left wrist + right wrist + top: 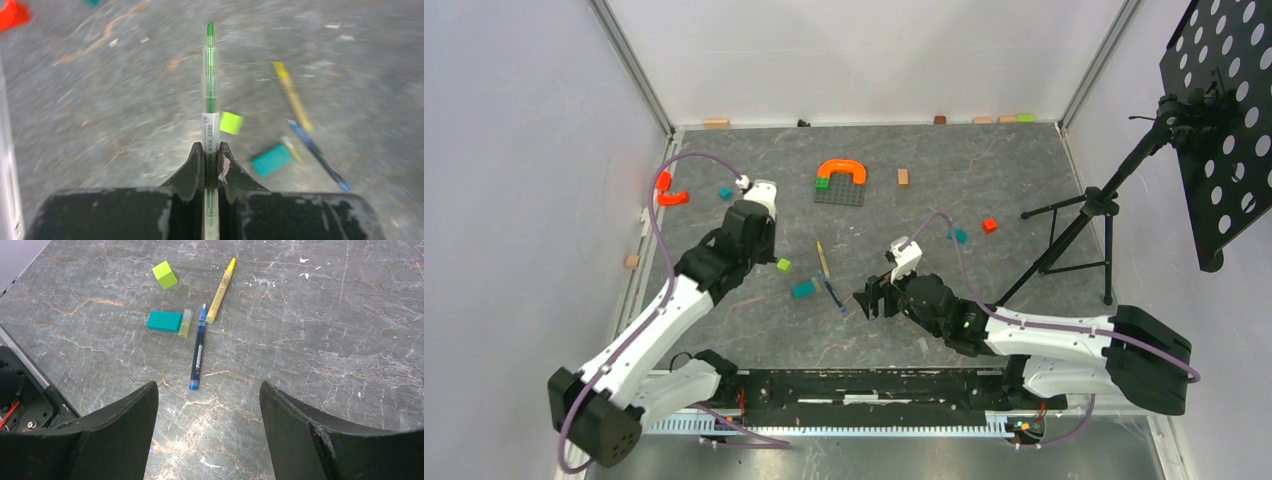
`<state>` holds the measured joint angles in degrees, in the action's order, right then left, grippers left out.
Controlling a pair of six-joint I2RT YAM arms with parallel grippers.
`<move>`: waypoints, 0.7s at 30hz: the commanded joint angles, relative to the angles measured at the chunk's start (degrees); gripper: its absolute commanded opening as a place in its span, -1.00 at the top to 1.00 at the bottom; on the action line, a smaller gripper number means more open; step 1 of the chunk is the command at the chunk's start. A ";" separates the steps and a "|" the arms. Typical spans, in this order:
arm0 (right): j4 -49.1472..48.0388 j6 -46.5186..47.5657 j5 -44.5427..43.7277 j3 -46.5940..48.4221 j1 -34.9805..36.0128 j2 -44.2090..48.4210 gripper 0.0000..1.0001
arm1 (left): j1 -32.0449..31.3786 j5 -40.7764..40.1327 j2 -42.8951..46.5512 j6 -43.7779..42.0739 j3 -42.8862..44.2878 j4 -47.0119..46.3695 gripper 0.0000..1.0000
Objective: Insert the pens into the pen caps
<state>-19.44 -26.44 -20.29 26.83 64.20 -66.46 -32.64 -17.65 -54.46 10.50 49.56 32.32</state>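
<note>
My left gripper point(210, 145) is shut on a pale green pen point(210, 75). The pen sticks straight out past the fingertips, its green tip bare, above the table. A blue pen point(198, 347) and a yellow pen point(220, 290) lie on the dark marbled table just ahead of my right gripper point(207, 390). That gripper hovers open with nothing between its fingers. A short yellow-green pen cap point(185, 323) lies against a teal block point(164, 321), left of the blue pen. From above, the right gripper point(871, 298) sits right of the blue pen point(834, 293).
A lime cube point(164, 274) sits beyond the teal block. Farther back stand a grey baseplate point(839, 192) with an orange arch point(842, 170), a wooden block point(903, 177), orange pieces point(669, 190), a red block point(989, 225) and a tripod point(1084, 230) at the right.
</note>
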 commanded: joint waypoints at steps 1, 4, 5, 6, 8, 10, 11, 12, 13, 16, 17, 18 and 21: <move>-4.64 1.23 0.09 -0.52 -0.02 -3.08 -0.58 | 11.16 -4.68 -8.62 2.93 3.40 1.97 0.93; -3.94 1.60 0.58 0.75 -0.10 -6.63 -0.60 | 14.10 -3.08 -15.04 2.45 5.52 2.69 0.86; -4.16 1.64 1.48 1.06 -0.13 -7.46 -0.61 | 14.71 -2.97 -17.55 2.11 5.55 2.79 0.82; -4.09 1.82 2.54 1.49 -0.07 -8.34 -0.61 | 15.04 -2.88 -20.31 1.79 5.71 3.19 0.81; -1.86 2.10 2.49 3.60 -0.08 -10.16 -0.60 | 15.40 -2.89 -25.63 0.99 6.69 4.89 0.74; 1.80 2.88 2.08 7.11 -0.10 -12.77 -0.58 | 16.36 -0.56 -30.41 0.40 8.24 6.45 0.72; 3.54 3.68 2.19 9.09 -0.09 -14.41 -0.56 | 16.82 0.87 -31.92 0.40 8.89 7.01 0.72; 4.68 5.05 3.09 10.91 -0.05 -15.86 -0.54 | 17.35 1.94 -33.10 0.40 9.06 7.15 0.70; 5.86 5.87 4.04 12.32 -0.04 -17.52 -0.52 | 17.63 2.50 -33.84 0.39 9.02 7.03 0.66; 10.09 7.74 3.77 16.80 0.37 -21.95 -0.47 | 18.46 4.21 -36.20 0.40 8.80 6.79 0.51; 11.32 8.25 3.02 18.33 0.54 -23.07 -0.46 | 18.57 4.75 -37.02 0.35 8.86 6.92 0.47; 12.63 8.63 2.13 19.57 0.97 -24.19 -0.44 | 18.71 5.49 -37.62 0.24 8.89 6.97 0.41; 16.59 9.76 0.67 23.53 1.49 -27.72 -0.39 | 19.06 6.72 -38.69 0.12 8.75 7.21 0.17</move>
<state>-9.30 -19.75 -17.37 45.32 64.84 -90.85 -14.15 -14.26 -91.90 11.27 56.47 38.83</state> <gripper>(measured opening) 0.710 0.353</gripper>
